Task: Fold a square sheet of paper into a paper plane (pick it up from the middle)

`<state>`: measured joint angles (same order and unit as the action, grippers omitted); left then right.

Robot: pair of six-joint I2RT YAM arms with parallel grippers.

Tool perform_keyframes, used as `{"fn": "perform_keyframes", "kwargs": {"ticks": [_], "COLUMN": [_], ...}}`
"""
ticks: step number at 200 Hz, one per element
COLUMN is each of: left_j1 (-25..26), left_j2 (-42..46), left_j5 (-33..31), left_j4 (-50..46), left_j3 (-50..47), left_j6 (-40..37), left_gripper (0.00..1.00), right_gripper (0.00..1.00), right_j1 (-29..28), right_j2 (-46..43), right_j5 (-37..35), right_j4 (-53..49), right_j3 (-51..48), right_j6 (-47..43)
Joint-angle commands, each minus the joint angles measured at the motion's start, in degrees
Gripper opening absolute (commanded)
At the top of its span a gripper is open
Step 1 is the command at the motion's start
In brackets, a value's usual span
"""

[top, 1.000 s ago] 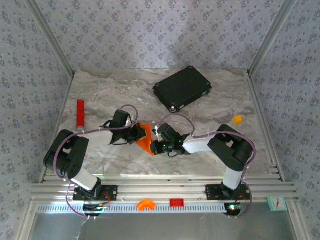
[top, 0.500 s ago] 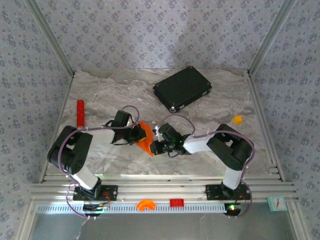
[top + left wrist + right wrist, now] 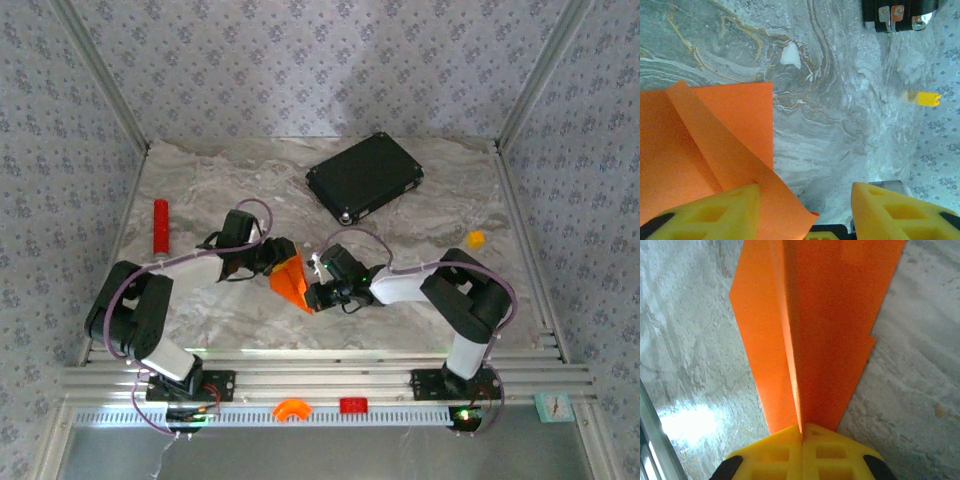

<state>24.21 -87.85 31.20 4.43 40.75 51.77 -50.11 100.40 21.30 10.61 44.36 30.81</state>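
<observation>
The orange sheet of paper [image 3: 290, 280], folded along lengthwise creases into a pointed shape, sits at the table's middle between the two arms. My right gripper [image 3: 316, 294] is shut on its central ridge; in the right wrist view the yellow pads [image 3: 780, 450] meet on the crease of the paper [image 3: 825, 315], which fans away from them. My left gripper [image 3: 270, 256] is at the paper's left side with its jaws apart. In the left wrist view a flap of the paper [image 3: 700, 140] lies against the left pad [image 3: 715, 212], while the other pad [image 3: 895, 210] stands clear over bare table.
A black flat case [image 3: 364, 176] lies at the back right, its edge also seen as the case [image 3: 900, 10]. A red cylinder [image 3: 160, 226] lies at the left. A small orange-yellow lump [image 3: 476, 239] sits at the right. Metal rails run along the near edge.
My left gripper has opened and let go of the paper, its wrist shifting slightly up and back. The right gripper stays shut on the paper, which has tilted a little.
</observation>
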Motion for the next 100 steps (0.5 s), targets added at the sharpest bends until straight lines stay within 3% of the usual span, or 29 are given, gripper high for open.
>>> {"fn": "perform_keyframes", "kwargs": {"ticks": [1, 24, 100], "left_j1": [-0.4, -1.7, -2.8], "left_j2": [0.0, 0.6, 0.6], "left_j5": [-0.2, -0.9, -3.4], "left_j4": [-2.1, -4.6, -11.8], "left_j3": [1.1, 1.5, 2.8], "left_j6": [-1.0, -1.2, 2.6], "left_gripper": [0.59, 0.66, 0.66], "right_gripper": [0.0, 0.0, 0.04], "right_j1": [-0.2, -0.3, -5.4], "right_j2": [-0.6, -1.2, -2.2], "right_j5": [-0.2, -0.9, -12.6], "right_j4": [-7.9, -8.8, -15.9], "right_j3": [0.1, 0.1, 5.2], "right_j6": [-2.9, -3.5, -9.3]}}
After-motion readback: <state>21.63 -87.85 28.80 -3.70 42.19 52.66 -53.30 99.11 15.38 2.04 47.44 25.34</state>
